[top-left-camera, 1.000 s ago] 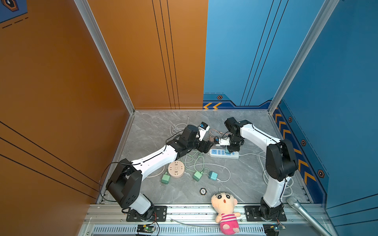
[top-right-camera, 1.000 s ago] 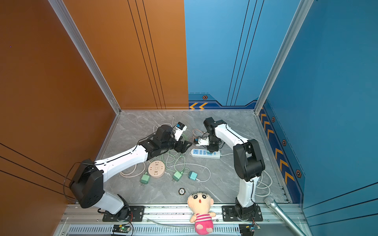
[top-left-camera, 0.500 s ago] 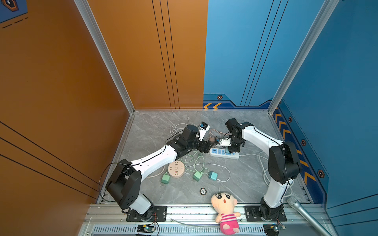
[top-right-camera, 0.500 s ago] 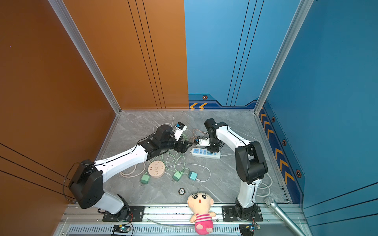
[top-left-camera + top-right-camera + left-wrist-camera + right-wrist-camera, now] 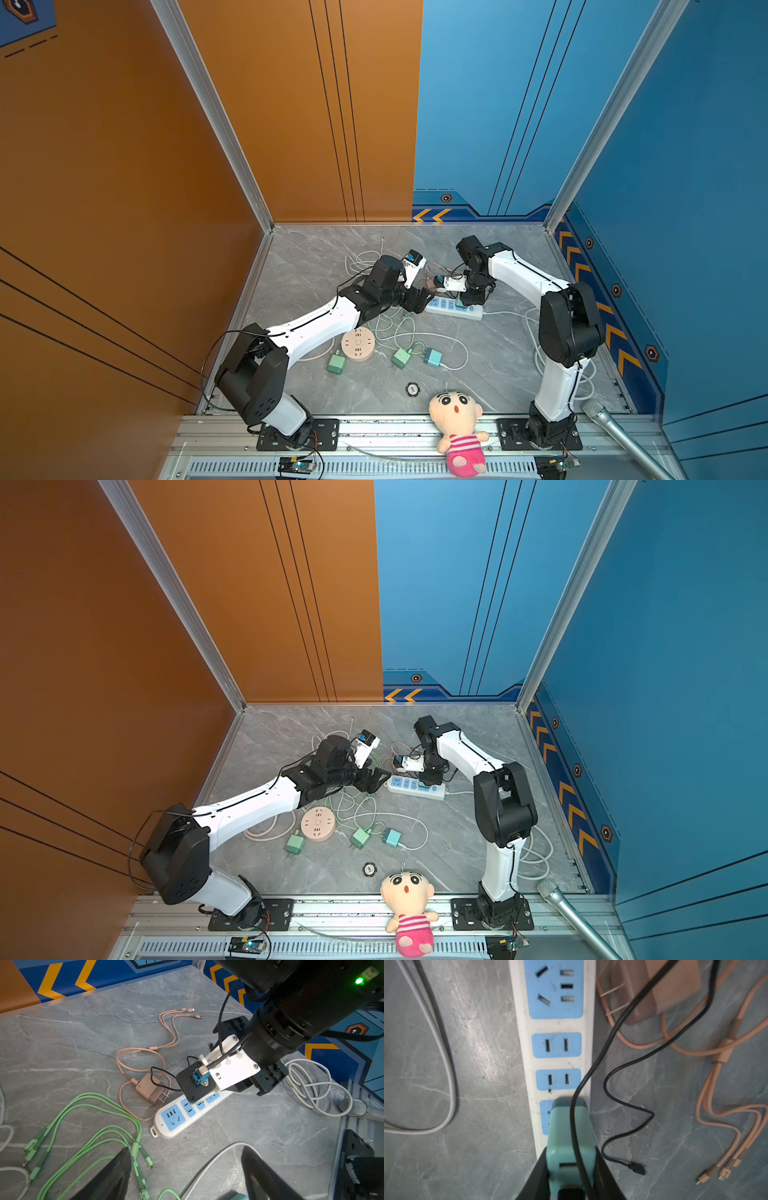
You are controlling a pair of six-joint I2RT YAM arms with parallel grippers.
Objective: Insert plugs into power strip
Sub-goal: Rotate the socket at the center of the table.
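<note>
Done: teal cube-shaped plastic plug [image 5: 569,1136] looks seated in long white plastic power strip [image 5: 556,1045];
Remaining: dusty-pink plug [image 5: 148,1089] beside strip; green plug [image 5: 336,363], second green plug [image 5: 401,357], another teal plug [image 5: 433,356] loose on grey worktop [image 5: 498,365];
Right arm: bent down over strip; right fingers [image 5: 535,1178] clamping seated plug's sides;
Left arm: stretched toward strip, held well above worktop; left fingers [image 5: 112,1178] wide apart, empty

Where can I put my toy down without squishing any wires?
Best spot: the bare grey table between the teal plug and the right arm's base. Also free: the far corner by the orange wall, and the front edge between the round token and the left arm. The middle is crowded with green cables, plugs and the power strip.
</note>
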